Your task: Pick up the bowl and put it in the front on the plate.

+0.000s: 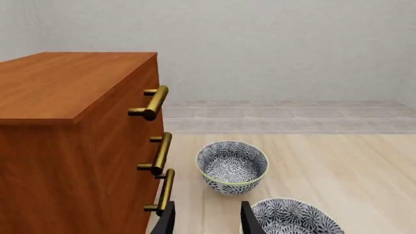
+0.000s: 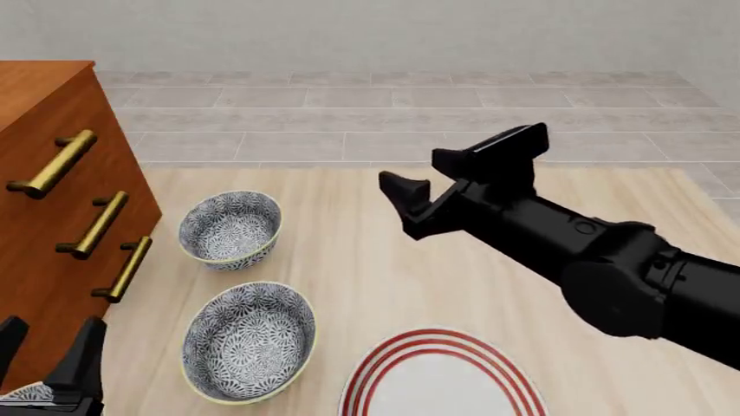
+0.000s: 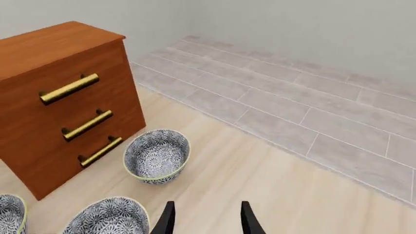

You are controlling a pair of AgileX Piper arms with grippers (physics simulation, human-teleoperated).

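Note:
Three look-alike bowls with a dark floral pattern and pale rims stand by the cabinet; I cannot tell which one is the task's bowl. The far bowl (image 2: 231,227) (image 1: 232,166) (image 3: 157,155) is upright, the nearer bowl (image 2: 249,340) (image 1: 295,217) (image 3: 107,217) stands beside the plate, and a third bowl (image 2: 21,394) (image 3: 9,212) is cut off at the edge. The white plate (image 2: 439,377) with red rings lies at the front. My left gripper (image 2: 47,347) (image 1: 208,222) is open and low, above the third bowl. My right gripper (image 2: 463,178) (image 3: 206,220) hangs open, high over the table's middle, holding nothing.
A wooden drawer cabinet (image 2: 47,199) (image 1: 65,126) with three brass handles (image 2: 99,224) stands on the table's left, close to the bowls and the left gripper. Beyond the table's far edge lies a grey tiled floor (image 2: 405,113) and a pale wall.

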